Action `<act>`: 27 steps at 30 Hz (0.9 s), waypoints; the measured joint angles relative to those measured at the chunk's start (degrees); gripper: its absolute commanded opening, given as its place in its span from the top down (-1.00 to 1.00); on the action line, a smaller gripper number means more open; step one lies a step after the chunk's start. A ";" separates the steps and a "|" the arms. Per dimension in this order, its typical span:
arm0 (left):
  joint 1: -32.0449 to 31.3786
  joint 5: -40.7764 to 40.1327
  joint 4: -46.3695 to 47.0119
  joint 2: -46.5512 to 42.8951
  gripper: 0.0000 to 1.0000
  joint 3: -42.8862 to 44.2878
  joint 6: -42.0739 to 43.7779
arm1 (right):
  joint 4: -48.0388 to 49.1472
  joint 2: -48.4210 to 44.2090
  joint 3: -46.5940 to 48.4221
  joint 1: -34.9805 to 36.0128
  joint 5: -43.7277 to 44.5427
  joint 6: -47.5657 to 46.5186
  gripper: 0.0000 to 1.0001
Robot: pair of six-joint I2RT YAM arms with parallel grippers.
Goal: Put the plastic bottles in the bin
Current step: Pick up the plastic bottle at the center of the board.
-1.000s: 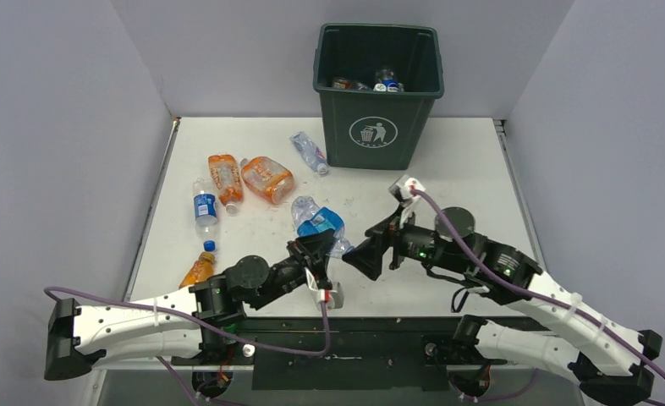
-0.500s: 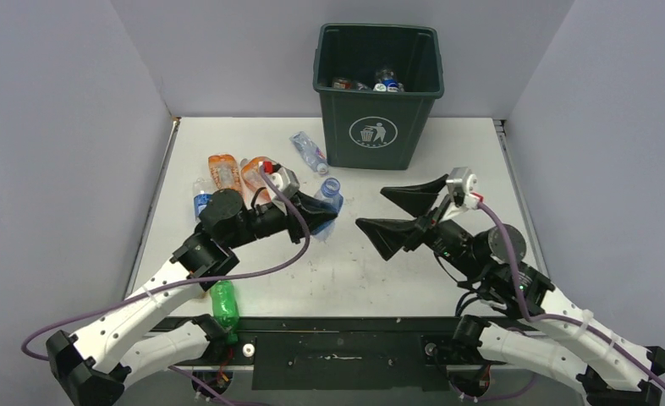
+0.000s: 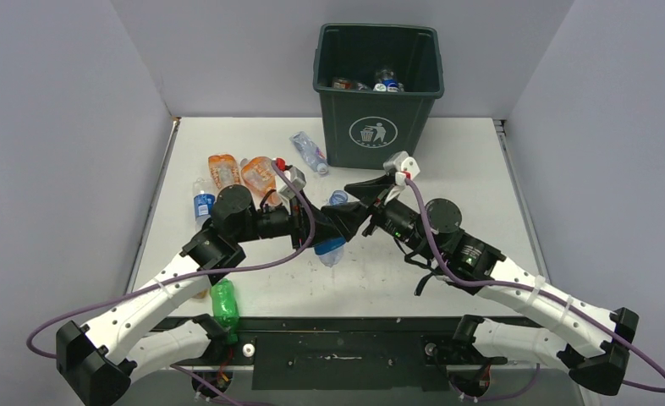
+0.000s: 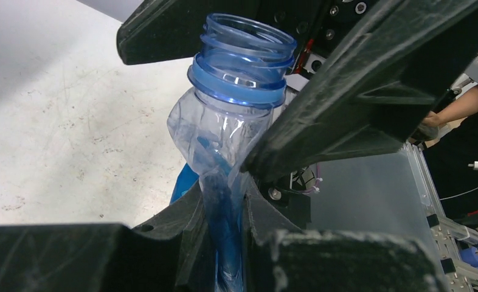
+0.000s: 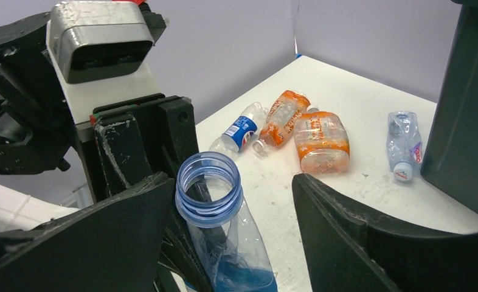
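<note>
Inside left tool (image 4: 224, 213), crumpled clear-blue bottle (image 4: 224, 131)

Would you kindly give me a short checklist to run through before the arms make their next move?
1. Left end effector shut on the blue bottle: ok.
2. Right end effector straddles the bottle's neck: ok.
3. Right end effector gripping the bottle: not ok, jaws open.
4. Bottle empty of liquid: cannot tell.
5. Bin upright, top open, room inside: ok.
6. Table free of bottles: not ok, orange bottles and others lie there.
</note>
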 measured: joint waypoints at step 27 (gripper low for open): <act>0.35 -17.33 14.51 -15.23 -0.92 -14.38 1.42 | -8.35 4.48 15.15 0.26 6.80 -5.79 0.89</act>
